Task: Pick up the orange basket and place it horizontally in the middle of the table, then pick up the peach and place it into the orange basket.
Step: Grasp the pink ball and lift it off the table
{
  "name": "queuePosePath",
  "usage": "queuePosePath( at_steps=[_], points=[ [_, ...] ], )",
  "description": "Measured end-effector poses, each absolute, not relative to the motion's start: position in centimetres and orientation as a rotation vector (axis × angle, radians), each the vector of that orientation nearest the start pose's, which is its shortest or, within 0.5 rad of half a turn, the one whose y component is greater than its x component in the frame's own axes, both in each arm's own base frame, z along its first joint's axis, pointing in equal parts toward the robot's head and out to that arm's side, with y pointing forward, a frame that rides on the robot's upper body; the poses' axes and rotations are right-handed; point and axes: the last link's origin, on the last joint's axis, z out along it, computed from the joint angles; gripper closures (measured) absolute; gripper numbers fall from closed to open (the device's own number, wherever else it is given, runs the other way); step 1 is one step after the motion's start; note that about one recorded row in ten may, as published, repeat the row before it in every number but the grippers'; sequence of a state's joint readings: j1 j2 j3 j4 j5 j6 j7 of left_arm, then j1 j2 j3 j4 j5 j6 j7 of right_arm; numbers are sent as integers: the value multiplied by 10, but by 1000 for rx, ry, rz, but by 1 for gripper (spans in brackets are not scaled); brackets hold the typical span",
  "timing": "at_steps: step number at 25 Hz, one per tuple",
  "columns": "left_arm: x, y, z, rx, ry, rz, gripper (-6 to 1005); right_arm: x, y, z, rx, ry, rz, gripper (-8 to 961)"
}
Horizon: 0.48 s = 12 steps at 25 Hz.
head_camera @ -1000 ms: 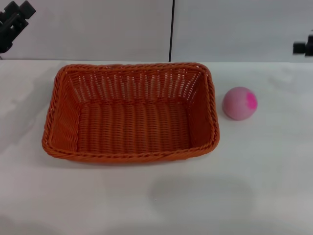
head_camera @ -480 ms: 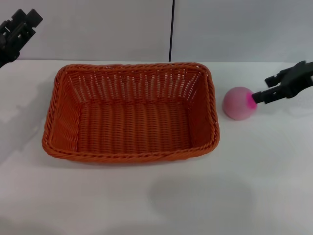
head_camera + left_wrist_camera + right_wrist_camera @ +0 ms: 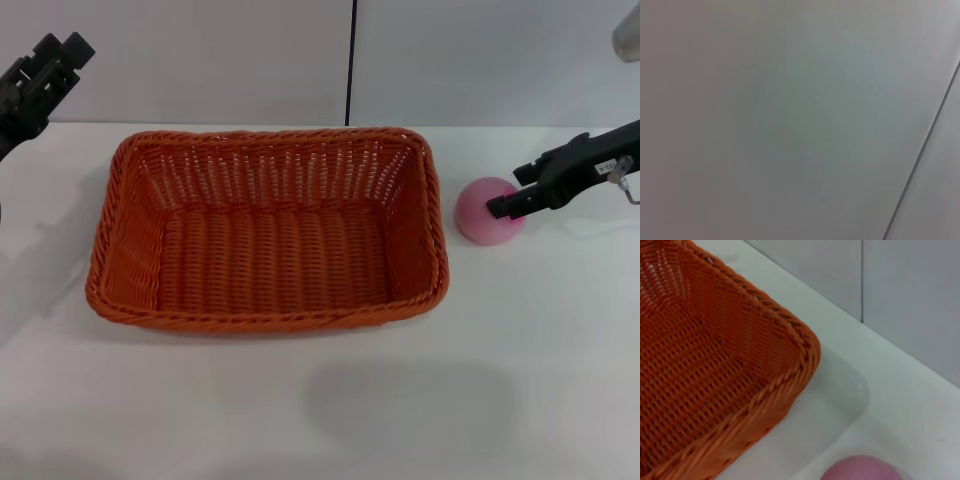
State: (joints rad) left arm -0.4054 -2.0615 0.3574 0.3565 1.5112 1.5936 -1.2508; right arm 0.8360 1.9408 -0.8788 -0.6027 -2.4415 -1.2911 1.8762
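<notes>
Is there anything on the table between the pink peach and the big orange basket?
No. In the head view only bare white table lies between the peach and the orange basket. The right wrist view shows the same gap.

A narrow strip of bare surface point(image 3: 560, 330) separates the orange basket point(image 3: 268, 228) from the peach point(image 3: 482, 216). The right tool point(image 3: 497, 207) occupies the peach's right side. The surface nearer the robot lies open.

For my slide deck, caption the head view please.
Right gripper reaches the peach beside the empty orange basket; left gripper idles far left.
</notes>
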Motion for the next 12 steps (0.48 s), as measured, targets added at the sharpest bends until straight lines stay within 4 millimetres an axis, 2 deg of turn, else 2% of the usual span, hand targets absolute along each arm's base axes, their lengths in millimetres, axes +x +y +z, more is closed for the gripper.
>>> queuePosePath(
  at_steps=[9,12],
  points=[
    [-311,307,50,-1886,-837,-1354,430,244,418,13,-2708,791,-153,396],
    [-311,306,49,-1884,-846,-1359,430,244,417,14,-2709,791,-151,567]
  ],
)
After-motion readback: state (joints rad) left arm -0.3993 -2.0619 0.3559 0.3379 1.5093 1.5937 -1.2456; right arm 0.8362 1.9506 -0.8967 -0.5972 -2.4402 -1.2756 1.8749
